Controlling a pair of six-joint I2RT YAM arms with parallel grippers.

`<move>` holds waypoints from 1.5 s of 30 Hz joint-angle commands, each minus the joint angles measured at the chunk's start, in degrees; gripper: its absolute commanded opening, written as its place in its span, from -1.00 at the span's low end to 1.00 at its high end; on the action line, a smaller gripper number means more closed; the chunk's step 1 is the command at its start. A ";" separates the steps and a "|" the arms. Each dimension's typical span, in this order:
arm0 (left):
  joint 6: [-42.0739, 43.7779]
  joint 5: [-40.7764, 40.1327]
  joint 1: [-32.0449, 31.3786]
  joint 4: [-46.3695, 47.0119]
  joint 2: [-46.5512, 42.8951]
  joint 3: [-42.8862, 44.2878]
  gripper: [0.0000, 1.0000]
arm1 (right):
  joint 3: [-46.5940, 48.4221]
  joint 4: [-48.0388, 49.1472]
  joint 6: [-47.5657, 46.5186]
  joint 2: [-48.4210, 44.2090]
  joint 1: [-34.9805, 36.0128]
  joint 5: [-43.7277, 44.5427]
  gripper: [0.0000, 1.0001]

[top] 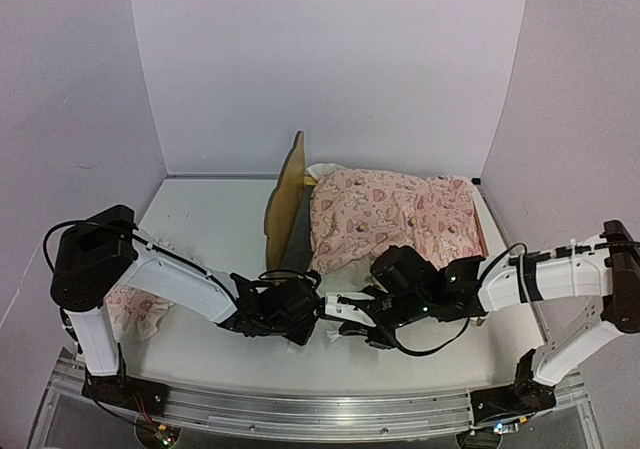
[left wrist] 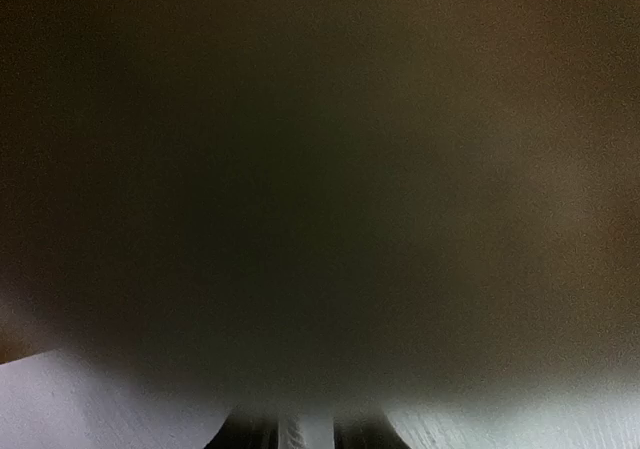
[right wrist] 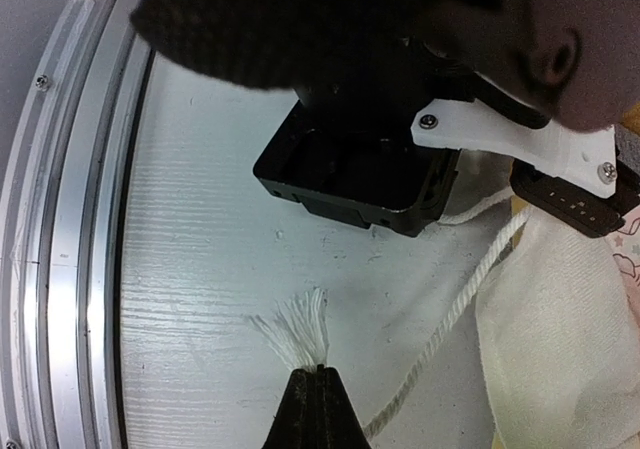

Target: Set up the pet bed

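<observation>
Two claws meet low over the near-centre of the surface, just in front of the pet bed. The bed stands at the far-centre with its wavy headboard at the left end. The pink patterned blanket covers most of the bed, leaving a strip of dark mattress pad bare beside the headboard. The small ruffled pillow lies well apart at the near left, under the left arm. The right claw is clenched on the end of a white cord. A frayed tassel fans out from its tips, and the cord runs back towards the blanket's white edge. The left claw sits just beside it, but I cannot tell whether it grips anything, since something dark fills its own camera. The step in hand appears to be working the blanket's near edge. To do it well, the pinch on the cord should stay low and any pull should run gently along the surface, because the plywood frame looks light and would probably slide or tip. The left claw should take cord rather than fabric. With both wrists this close, only one should move at a time so they do not knock together.
</observation>
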 commanded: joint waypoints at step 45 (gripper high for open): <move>40.51 -11.69 6.50 37.98 -17.89 -6.38 -1.00 | -3.77 14.37 10.29 -2.87 -0.60 0.29 -1.00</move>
